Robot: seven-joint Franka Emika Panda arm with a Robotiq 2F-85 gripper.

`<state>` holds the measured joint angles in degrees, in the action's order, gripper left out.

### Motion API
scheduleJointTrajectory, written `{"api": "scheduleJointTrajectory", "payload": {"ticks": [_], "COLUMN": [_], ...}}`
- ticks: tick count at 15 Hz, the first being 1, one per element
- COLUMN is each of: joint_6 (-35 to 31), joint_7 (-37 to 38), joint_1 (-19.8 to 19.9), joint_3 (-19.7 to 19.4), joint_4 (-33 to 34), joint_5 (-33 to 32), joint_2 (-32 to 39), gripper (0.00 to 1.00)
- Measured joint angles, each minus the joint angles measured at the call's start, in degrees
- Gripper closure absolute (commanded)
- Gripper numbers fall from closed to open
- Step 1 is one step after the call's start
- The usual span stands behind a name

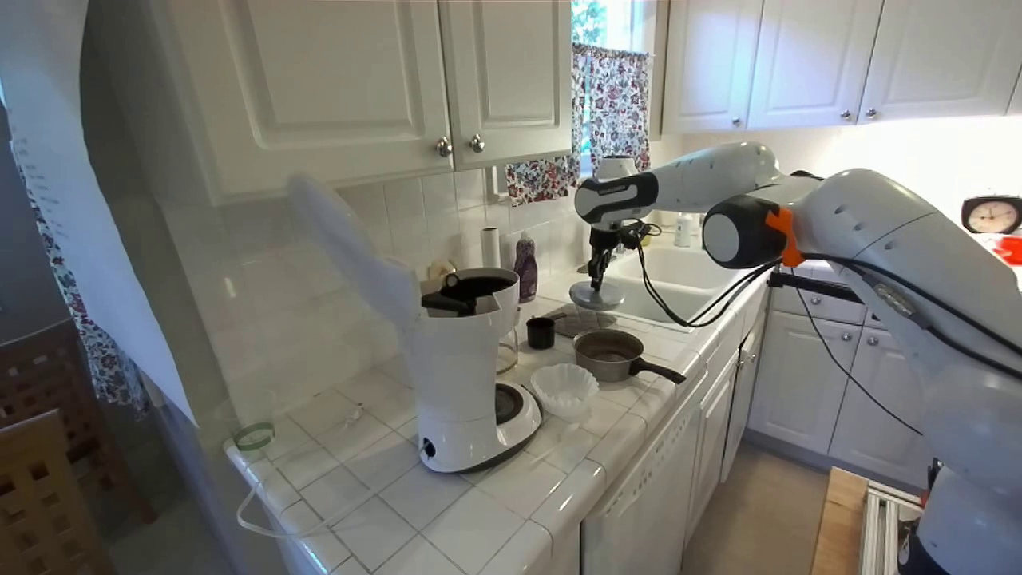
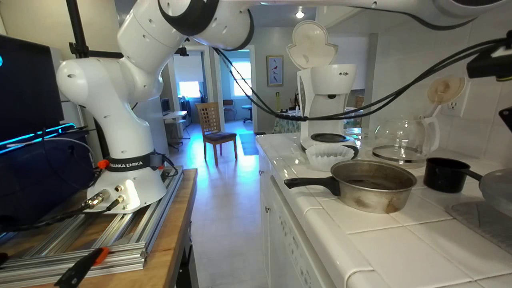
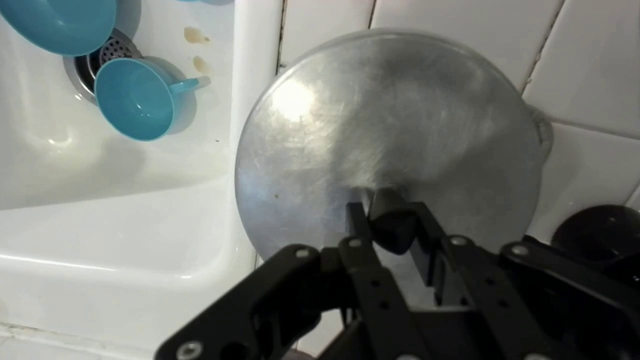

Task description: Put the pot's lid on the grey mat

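The lid (image 1: 597,296) is a round silvery-grey disc with a dark knob (image 3: 392,225). My gripper (image 3: 387,210) is shut on the knob, its fingers on either side of it. In an exterior view the gripper (image 1: 596,279) points down with the lid level beneath it. The lid (image 2: 498,186) is cut by the right edge in an exterior view, over the grey mat (image 2: 482,220), seemingly a little above it. The mat is mostly hidden under the lid in the wrist view. The pot (image 2: 372,198), also in an exterior view (image 1: 611,370), stands uncovered on the counter, handle toward the front edge.
A small dark cup (image 2: 444,176) stands between pot and mat. A white coffee maker (image 1: 459,383), a paper filter (image 1: 565,391) and a glass carafe (image 2: 402,140) stand farther along the counter. The sink (image 3: 150,225) borders the lid and holds blue cups (image 3: 135,100).
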<state>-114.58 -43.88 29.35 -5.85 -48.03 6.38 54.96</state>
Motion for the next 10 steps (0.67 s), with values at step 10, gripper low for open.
{"api": "scheduleJointTrajectory", "payload": {"ticks": [10], "joint_6": [2.3], "joint_7": [-1.7], "joint_1": [0.1], "joint_3": [0.9], "joint_4": [9.0], "joint_5": [-0.6], "joint_2": [6.8], "gripper": [0.94]}}
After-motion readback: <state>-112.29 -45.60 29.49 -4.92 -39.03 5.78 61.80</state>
